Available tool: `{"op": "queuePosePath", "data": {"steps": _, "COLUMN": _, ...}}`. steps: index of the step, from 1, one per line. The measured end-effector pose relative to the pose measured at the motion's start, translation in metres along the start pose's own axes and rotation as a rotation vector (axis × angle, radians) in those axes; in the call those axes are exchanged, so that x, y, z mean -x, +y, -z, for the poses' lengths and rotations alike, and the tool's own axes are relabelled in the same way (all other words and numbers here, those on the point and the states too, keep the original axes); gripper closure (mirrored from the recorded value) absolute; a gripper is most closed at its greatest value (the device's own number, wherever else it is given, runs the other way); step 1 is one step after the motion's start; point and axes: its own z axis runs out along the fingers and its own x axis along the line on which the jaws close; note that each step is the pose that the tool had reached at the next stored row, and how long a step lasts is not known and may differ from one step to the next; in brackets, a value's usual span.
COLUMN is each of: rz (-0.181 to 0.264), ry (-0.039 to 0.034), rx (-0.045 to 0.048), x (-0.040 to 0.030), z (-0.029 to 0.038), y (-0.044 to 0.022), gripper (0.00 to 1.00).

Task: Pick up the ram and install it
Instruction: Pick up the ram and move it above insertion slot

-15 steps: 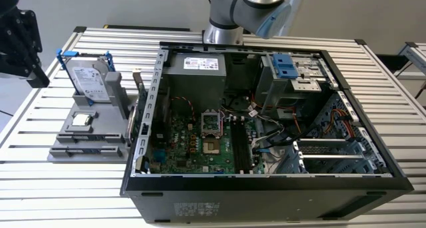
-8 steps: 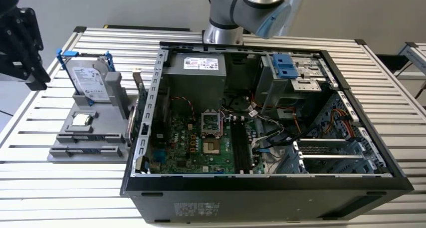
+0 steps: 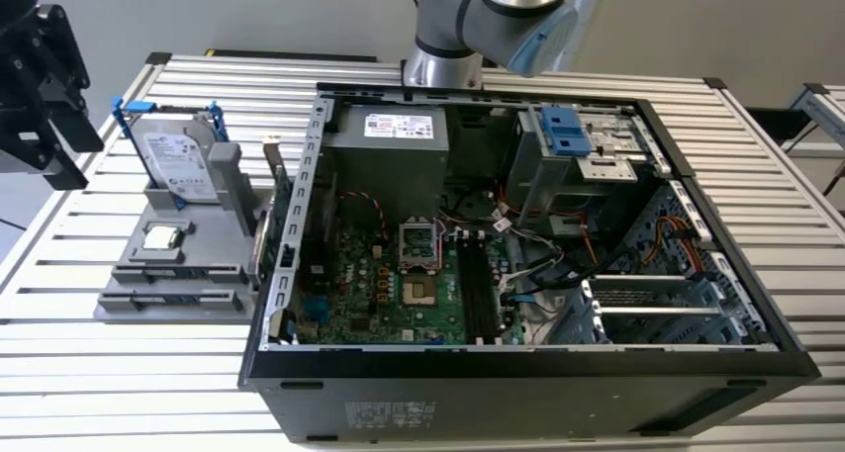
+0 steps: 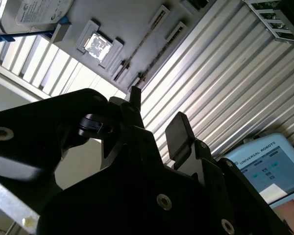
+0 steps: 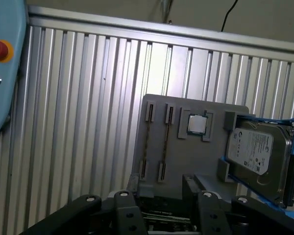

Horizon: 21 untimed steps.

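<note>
In the second wrist view the hand point(image 4: 157, 110) is open: its two black fingers point(image 4: 179, 129) stand apart with only the ribbed metal surface point(image 4: 220, 73) showing between them, and they grip nothing. In the exterior view the hand hangs at the upper left of the frame, above the surface and up and left of the grey holder point(image 3: 133, 299). The holder lies flat on the surface, just left of the open case point(image 3: 528, 373), which takes the middle of that frame with its green board point(image 3: 356, 294) exposed. The ram point(image 5: 146, 142) is a thin strip seen edge-on in the first wrist view, standing in a slot in the left part of the holder, with a second strip point(image 5: 165, 142) in the next slot just beside it. Right of these in the same frame a square silver chip point(image 5: 196, 124) rests in its recess, and a hard drive point(image 5: 257, 152) with blue rails leans at the holder's right end. The ram is outside the case and untouched by the hand.
</note>
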Motion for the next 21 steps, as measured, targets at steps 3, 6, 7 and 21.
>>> {"op": "queuePosePath", "data": {"steps": 3, "rz": -0.001, "ry": 0.0000, "rx": 0.0000, "x": 0.0001, "z": 0.0000, "y": -0.0001, "gripper": 0.00}}
{"op": "queuePosePath", "data": {"steps": 6, "rz": -0.022, "ry": 0.0001, "rx": -0.0006, "x": 0.0001, "z": -0.0004, "y": -0.0001, "gripper": 0.00}}
{"op": "queuePosePath", "data": {"steps": 7, "rz": -0.031, "ry": 0.0001, "rx": -0.0010, "x": 0.0002, "z": -0.0007, "y": -0.0001, "gripper": 0.00}}
{"op": "queuePosePath", "data": {"steps": 21, "rz": -0.068, "ry": 0.0030, "rx": -0.0021, "x": 0.0010, "z": -0.0073, "y": -0.0002, "gripper": 0.00}}
